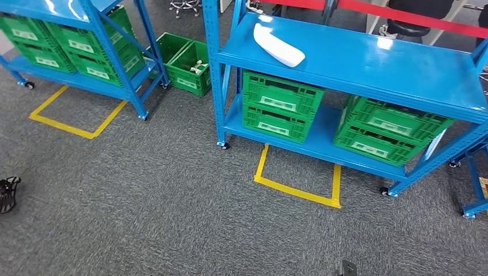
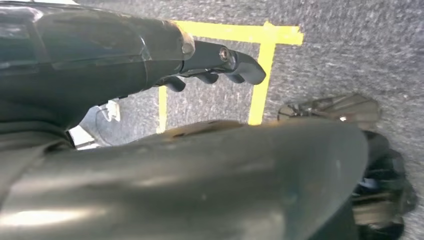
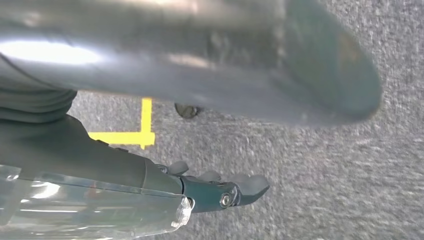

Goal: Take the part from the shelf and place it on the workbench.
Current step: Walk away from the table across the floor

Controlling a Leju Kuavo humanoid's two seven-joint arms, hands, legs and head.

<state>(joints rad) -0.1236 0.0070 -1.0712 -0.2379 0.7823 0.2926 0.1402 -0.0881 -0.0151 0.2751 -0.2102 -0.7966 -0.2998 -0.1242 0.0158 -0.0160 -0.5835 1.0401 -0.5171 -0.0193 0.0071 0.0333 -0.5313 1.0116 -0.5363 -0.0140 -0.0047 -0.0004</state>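
The part (image 1: 279, 46) is a long white moulded piece lying on the top deck of the blue shelf (image 1: 368, 66) straight ahead, near its left end. Both my arms hang down, well short of the shelf. In the left wrist view my left hand (image 2: 220, 62) hangs over grey carpet and yellow tape, its dark fingers loosely extended and holding nothing. In the right wrist view my right hand (image 3: 220, 187) hangs the same way over the carpet, with nothing in it.
Green crates (image 1: 279, 106) (image 1: 388, 129) fill the shelf's lower deck. A second blue shelf (image 1: 75, 40) with crates stands at the left, with two floor crates (image 1: 187, 63) between the shelves. Yellow tape squares (image 1: 296, 187) (image 1: 75, 118) mark the carpet. A small dark object (image 1: 8, 192) sits at the left edge.
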